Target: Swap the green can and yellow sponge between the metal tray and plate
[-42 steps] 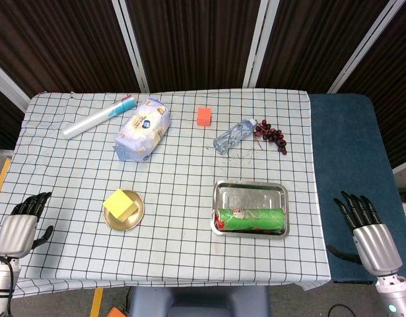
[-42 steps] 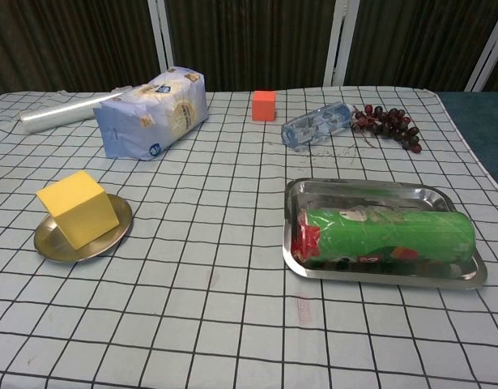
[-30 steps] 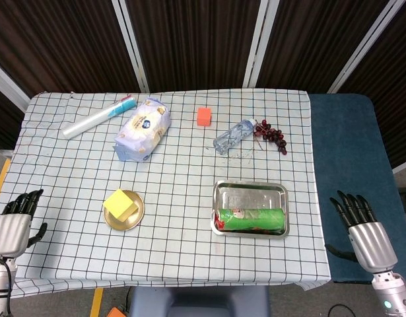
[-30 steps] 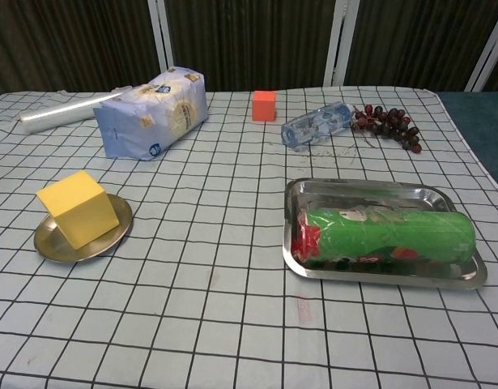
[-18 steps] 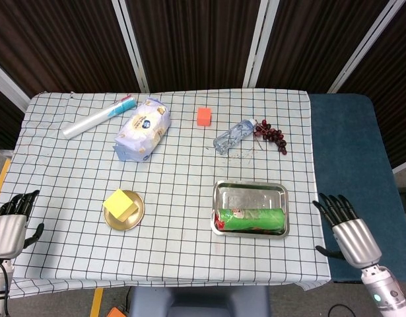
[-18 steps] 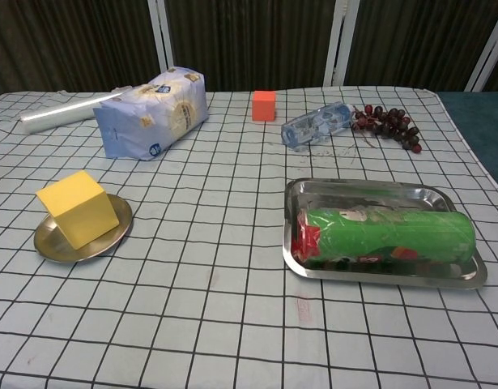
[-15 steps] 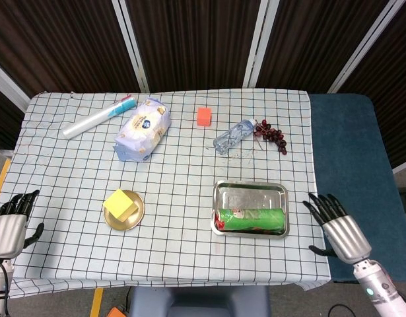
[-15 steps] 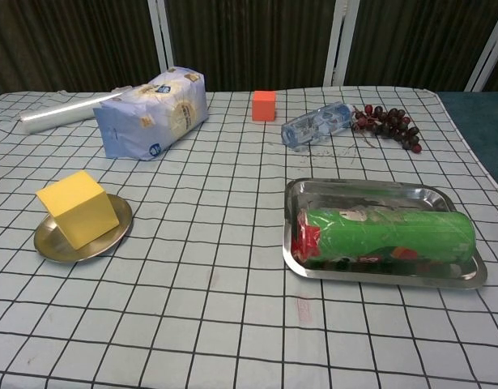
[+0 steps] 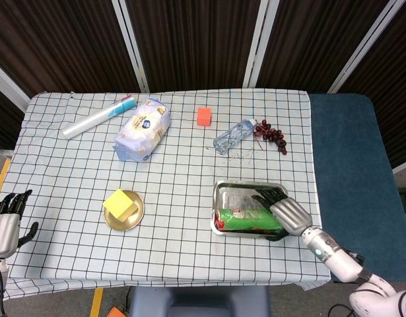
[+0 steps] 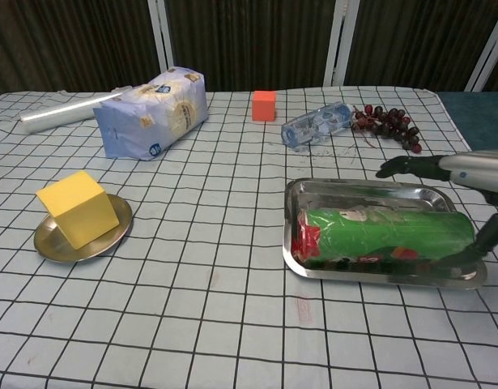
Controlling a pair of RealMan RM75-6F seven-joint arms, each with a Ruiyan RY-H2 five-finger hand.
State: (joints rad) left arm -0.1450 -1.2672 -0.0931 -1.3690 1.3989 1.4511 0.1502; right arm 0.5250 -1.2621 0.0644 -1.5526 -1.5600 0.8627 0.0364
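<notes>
The green can [image 9: 245,219] [image 10: 386,231] lies on its side in the metal tray [image 9: 250,185] [image 10: 370,188] at the front right. My right hand [image 9: 286,212] [image 10: 463,170] hovers over the can's right end, holding nothing. Its fingers [image 10: 406,167] spread above the tray's far side and its thumb hangs at the near side. The yellow sponge [image 9: 121,203] [image 10: 77,208] sits on the small round plate [image 9: 133,221] [image 10: 54,243] at the front left. My left hand [image 9: 4,224] stays over the table's left edge, fingers apart and empty.
Along the back of the table lie a plastic-wrap roll [image 9: 97,117], a blue-and-white bag [image 9: 143,129], an orange cube [image 9: 204,116], a water bottle [image 9: 233,135] and dark grapes [image 9: 271,135]. A blue surface [image 9: 351,165] adjoins the table on the right.
My right hand has swung in from beyond the table's right edge to above the can in the tray. My left hand has drifted slightly further left.
</notes>
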